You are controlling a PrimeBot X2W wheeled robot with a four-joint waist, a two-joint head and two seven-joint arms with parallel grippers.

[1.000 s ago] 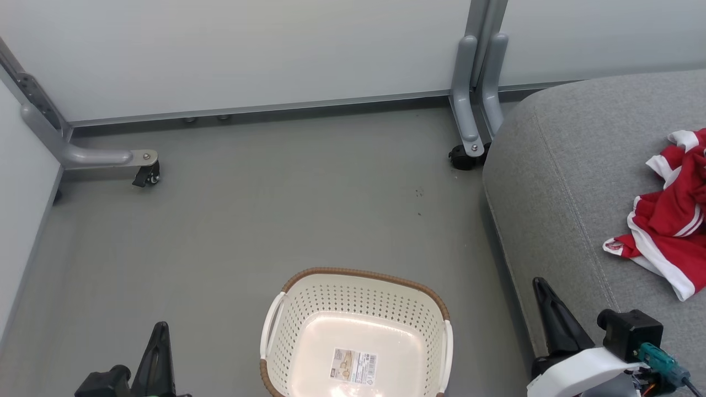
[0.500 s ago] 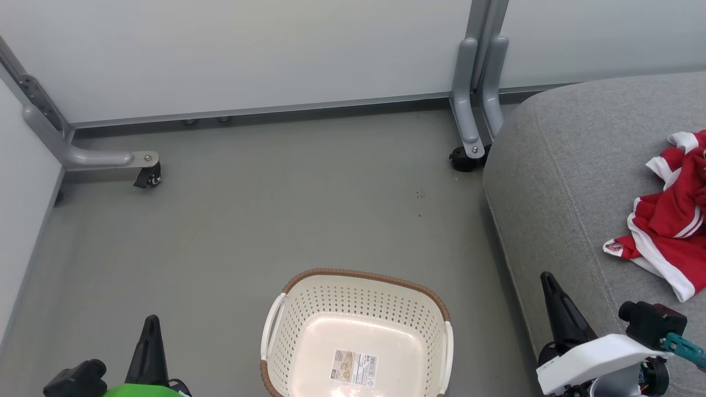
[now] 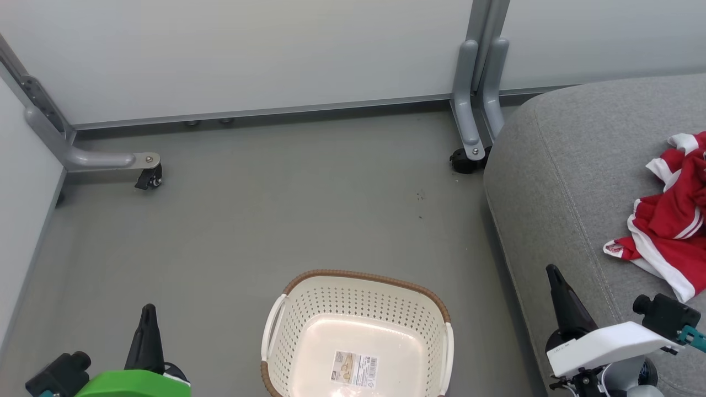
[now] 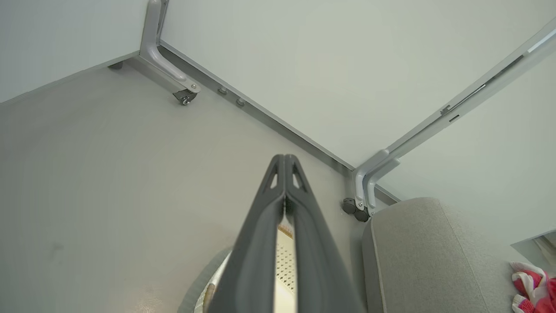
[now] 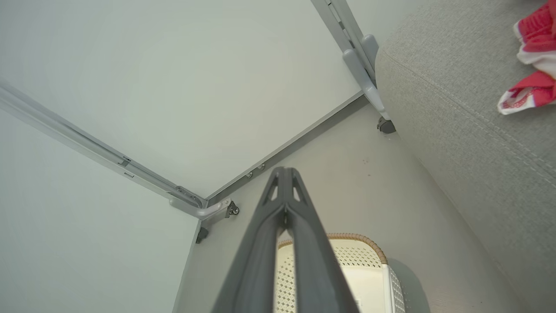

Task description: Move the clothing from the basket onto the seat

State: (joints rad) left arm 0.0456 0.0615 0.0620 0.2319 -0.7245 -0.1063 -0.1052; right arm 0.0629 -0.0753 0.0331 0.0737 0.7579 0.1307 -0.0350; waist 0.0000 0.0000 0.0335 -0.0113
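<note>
The red clothing (image 3: pixel 670 226) with white stripes lies crumpled on the grey seat (image 3: pixel 573 165) at the right; it also shows in the left wrist view (image 4: pixel 532 289) and the right wrist view (image 5: pixel 532 52). The cream basket (image 3: pixel 358 289) with a brown rim stands on the floor at bottom centre, holding nothing but a paper label on its bottom. My left gripper (image 3: pixel 147 311) is shut and holds nothing, low at the left of the basket. My right gripper (image 3: pixel 551 273) is shut and holds nothing, over the seat's front edge.
Grey floor (image 3: pixel 276 209) spreads between white partition panels. A partition foot with a caster (image 3: pixel 149 176) stands at the far left, another (image 3: pixel 466 160) close to the seat's corner. The seat (image 4: pixel 417 256) rises right of the basket (image 5: pixel 360 256).
Both grippers have moved slightly outward in the head view. The clothing and the basket have stayed where they were.
</note>
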